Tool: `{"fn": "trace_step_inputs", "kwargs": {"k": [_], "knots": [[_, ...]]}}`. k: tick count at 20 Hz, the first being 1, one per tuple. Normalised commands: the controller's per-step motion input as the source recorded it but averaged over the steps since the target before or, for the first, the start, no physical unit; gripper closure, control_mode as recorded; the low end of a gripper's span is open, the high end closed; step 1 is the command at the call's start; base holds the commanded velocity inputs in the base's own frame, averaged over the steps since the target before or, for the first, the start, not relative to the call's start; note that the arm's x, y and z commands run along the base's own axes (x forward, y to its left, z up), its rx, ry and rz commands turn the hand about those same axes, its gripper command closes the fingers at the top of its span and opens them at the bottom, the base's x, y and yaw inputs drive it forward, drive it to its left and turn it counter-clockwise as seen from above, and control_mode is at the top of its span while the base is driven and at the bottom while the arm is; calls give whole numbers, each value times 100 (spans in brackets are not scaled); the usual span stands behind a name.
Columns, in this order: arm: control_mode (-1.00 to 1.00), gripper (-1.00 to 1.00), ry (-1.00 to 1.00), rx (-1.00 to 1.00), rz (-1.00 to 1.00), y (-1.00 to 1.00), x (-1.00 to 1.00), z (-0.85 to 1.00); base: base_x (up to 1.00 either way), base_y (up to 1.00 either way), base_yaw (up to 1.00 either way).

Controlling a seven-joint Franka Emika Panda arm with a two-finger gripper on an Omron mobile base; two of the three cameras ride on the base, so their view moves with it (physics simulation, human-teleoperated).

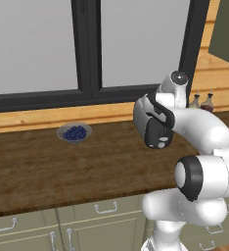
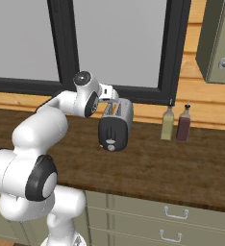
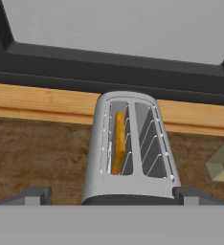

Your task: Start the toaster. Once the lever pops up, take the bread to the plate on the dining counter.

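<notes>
1. The end effector (image 3: 112, 198) hangs released, its fingertips (image 3: 35, 195) spread wide to either side of the toaster's near end, grasping nothing.
2. The toaster (image 3: 128, 153) sits directly ahead of and below the end effector on the dark wood counter (image 3: 37, 153).
3. The bread (image 3: 118, 141) stands on edge in the toaster's left slot, just beyond the end effector.
4. Two bottles (image 2: 176, 124) stand well off to the end effector's right; a bowl of blueberries (image 1: 74, 133) sits well to its left.
</notes>
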Motion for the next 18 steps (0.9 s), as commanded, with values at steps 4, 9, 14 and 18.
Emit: {"fn": "trace_step_inputs", "kwargs": {"k": [4, 9, 14, 18], "knots": [[-100, -100, 0, 0, 0, 0, 0, 0, 0, 0, 0], [-100, -100, 0, 0, 0, 0, 0, 0, 0, 0, 0], [-100, -100, 0, 0, 0, 0, 0, 0, 0, 0, 0], [-100, -100, 0, 0, 0, 0, 0, 0, 0, 0, 0]]}}
